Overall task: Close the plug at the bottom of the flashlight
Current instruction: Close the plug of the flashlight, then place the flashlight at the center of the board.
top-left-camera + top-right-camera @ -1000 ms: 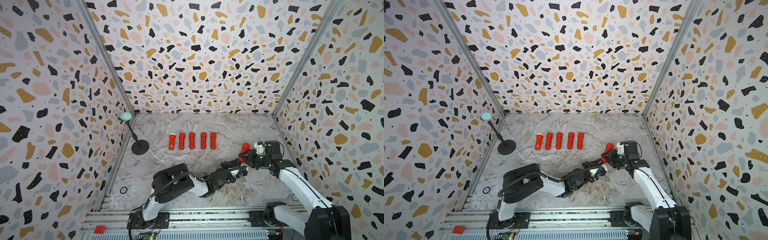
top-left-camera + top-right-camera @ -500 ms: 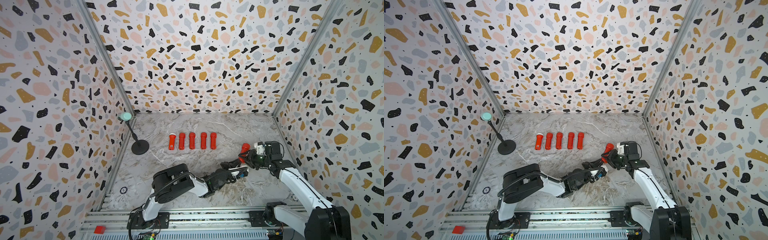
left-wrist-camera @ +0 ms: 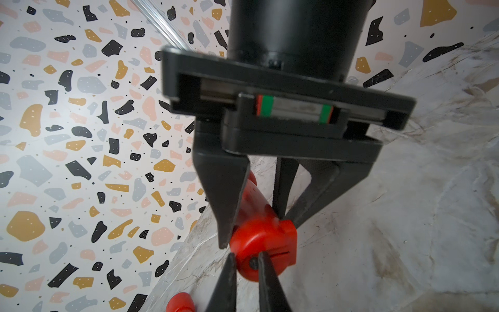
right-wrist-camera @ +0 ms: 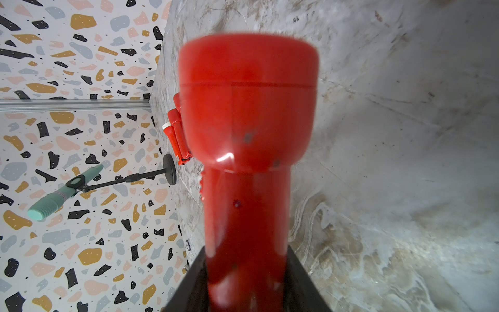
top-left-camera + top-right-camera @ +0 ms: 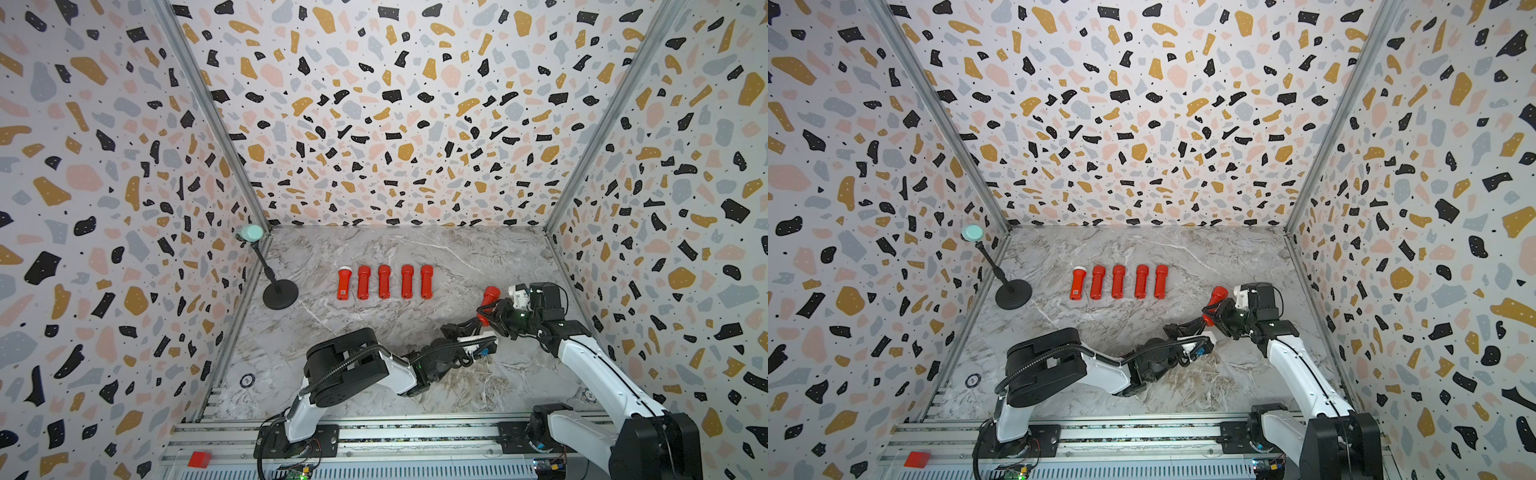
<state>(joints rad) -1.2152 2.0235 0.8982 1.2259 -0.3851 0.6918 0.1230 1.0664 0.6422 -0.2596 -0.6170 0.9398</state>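
right hand (image 5: 488,311) gripping red flashlight (image 5: 491,292), left hand (image 3: 246,260) closed at its base

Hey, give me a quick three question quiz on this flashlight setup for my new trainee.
1. How many flashlights lie in the row on the table?
2. True or false: the right pincer grips a sixth flashlight.
3. The left pincer has its tips at that flashlight's: A) wide head, B) bottom end, C) side switch.
Key: 1 five; 2 true; 3 B.
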